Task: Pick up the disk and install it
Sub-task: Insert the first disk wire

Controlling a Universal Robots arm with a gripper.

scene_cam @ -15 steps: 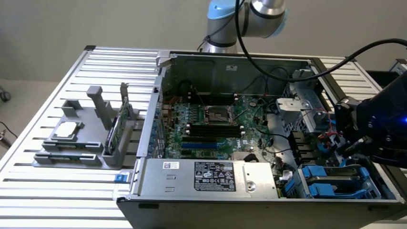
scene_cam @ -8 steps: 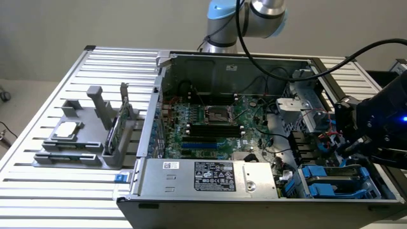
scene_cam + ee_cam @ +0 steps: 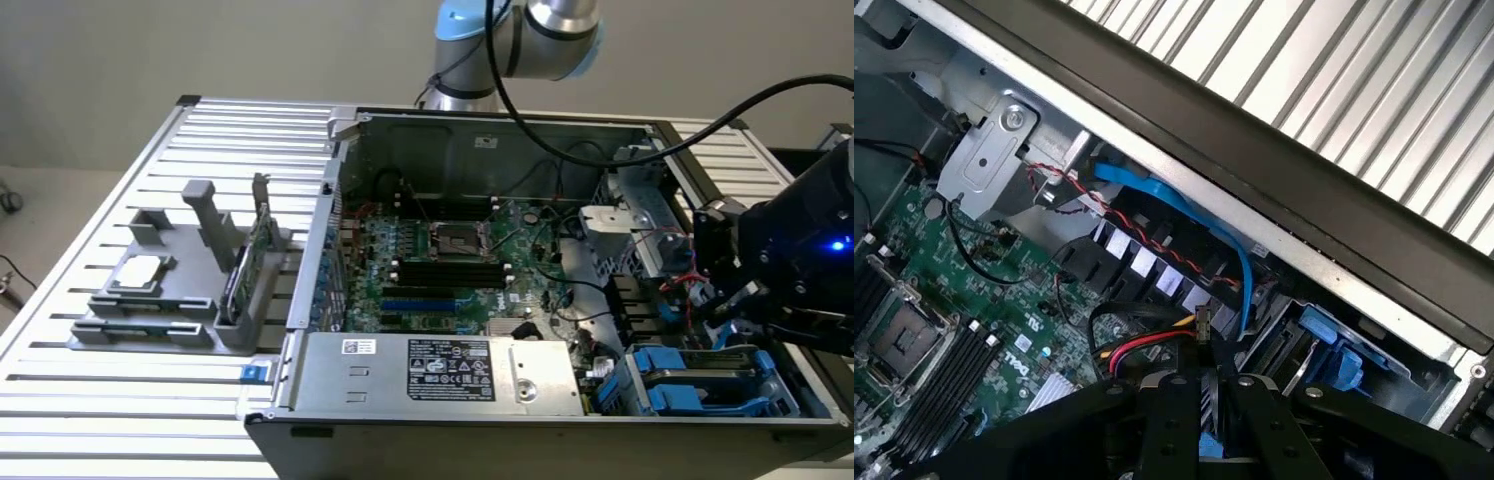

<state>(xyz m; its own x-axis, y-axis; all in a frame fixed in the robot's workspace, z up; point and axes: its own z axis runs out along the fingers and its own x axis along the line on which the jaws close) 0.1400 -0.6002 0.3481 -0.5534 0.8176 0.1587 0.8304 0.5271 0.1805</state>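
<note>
Claw (image 3: 1211,388): fingers closed together, no disk btw. them. Claw hangs just above the drive bay (image 3: 701,385) w/ blue caddies, at the exterior view's right of the open PC case (image 3: 334,200). Case sits on slatted surface (image 3: 107,400).

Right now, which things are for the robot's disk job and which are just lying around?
For the job: black robot gripper; blue-framed disk caddies; blue plastic drive bay.
Just lying about: small square silver chip; thin green circuit card; grey plastic holder.
</note>
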